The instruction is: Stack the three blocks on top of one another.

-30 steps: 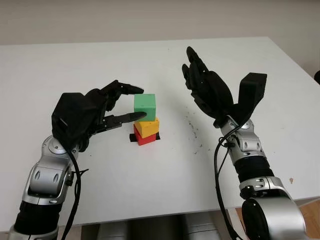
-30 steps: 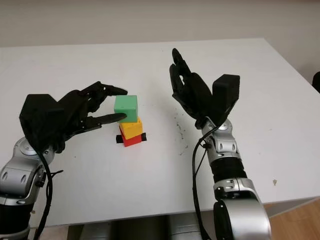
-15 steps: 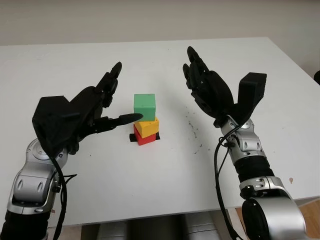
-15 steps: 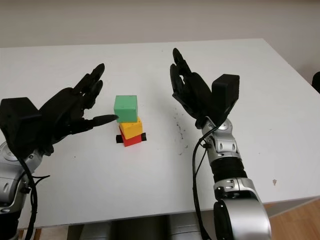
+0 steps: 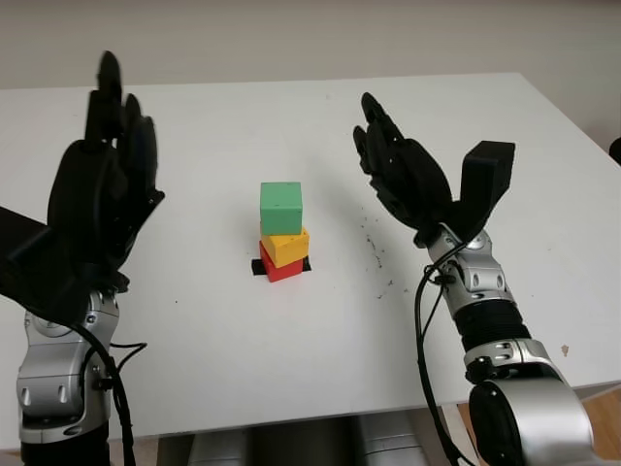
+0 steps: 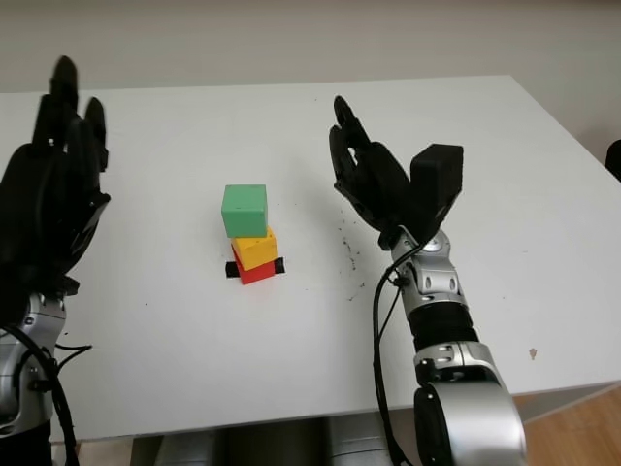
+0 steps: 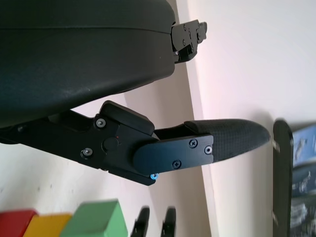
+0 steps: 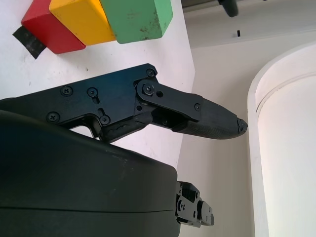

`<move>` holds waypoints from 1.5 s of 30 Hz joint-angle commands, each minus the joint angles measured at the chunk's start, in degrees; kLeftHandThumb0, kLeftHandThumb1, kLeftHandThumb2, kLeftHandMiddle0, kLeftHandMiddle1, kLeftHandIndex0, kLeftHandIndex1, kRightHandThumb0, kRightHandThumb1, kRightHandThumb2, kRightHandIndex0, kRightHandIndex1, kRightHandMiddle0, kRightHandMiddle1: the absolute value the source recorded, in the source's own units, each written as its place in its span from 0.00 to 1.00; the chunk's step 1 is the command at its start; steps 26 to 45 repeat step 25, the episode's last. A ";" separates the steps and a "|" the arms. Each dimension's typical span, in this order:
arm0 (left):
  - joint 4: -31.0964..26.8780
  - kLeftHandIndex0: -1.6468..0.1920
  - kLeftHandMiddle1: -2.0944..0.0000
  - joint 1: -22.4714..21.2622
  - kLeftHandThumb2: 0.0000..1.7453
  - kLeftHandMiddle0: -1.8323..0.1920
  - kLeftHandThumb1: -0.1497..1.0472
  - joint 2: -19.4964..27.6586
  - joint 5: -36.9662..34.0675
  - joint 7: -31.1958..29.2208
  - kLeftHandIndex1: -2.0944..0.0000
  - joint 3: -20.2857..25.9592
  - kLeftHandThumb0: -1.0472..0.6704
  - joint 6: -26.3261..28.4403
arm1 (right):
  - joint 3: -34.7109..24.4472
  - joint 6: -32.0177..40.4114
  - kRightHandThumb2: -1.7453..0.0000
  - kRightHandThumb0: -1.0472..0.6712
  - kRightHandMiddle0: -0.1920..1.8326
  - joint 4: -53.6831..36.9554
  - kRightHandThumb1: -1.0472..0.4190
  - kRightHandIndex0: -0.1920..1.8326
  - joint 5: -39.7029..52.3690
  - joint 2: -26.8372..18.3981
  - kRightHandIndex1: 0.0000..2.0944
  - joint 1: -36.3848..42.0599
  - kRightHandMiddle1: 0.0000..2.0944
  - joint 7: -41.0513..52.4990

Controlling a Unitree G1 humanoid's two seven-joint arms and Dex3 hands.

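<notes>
A three-block stack stands at the table's middle: a red block (image 5: 280,269) at the bottom on a black tape mark, a yellow block (image 5: 285,247) on it, a green block (image 5: 281,206) on top. My left hand (image 5: 102,184) is raised well to the left of the stack, open and holding nothing. My right hand (image 5: 400,175) is held up to the right of the stack, open, its palm facing the blocks. The stack also appears in the right wrist view, green block (image 8: 138,18) beside yellow block (image 8: 81,22) and red block (image 8: 49,33).
The white table (image 5: 291,349) stretches around the stack. A patch of small dark specks (image 5: 374,252) lies on it between the stack and my right arm. The table's right edge runs well to the right of the right arm.
My left hand let go of the green block and drew back to the left and upward. The green block stays on the stack. The right hand has not moved.
</notes>
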 commanded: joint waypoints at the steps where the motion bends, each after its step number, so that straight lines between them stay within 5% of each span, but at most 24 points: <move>1: 3.04 1.00 1.00 -1.37 0.41 1.00 1.00 -0.07 0.73 0.85 1.00 0.48 0.13 -2.31 | -0.11 -1.14 0.58 0.16 0.00 0.94 0.00 0.00 -0.30 -0.47 0.00 -1.68 0.00 0.08; 16: 19.50 1.00 1.00 -3.30 0.44 1.00 1.00 1.05 -1.06 1.45 1.00 1.95 0.13 -7.77 | 0.15 -0.20 0.56 0.15 0.00 1.94 0.00 0.00 -1.66 0.09 0.00 -2.51 0.00 -3.50; 45: 18.79 1.00 1.00 -1.36 0.43 1.00 1.00 0.71 -1.66 0.31 1.00 1.42 0.14 -8.02 | 0.52 0.85 0.55 0.12 0.00 -1.86 0.00 0.00 -2.02 1.86 0.00 -0.03 0.00 -8.30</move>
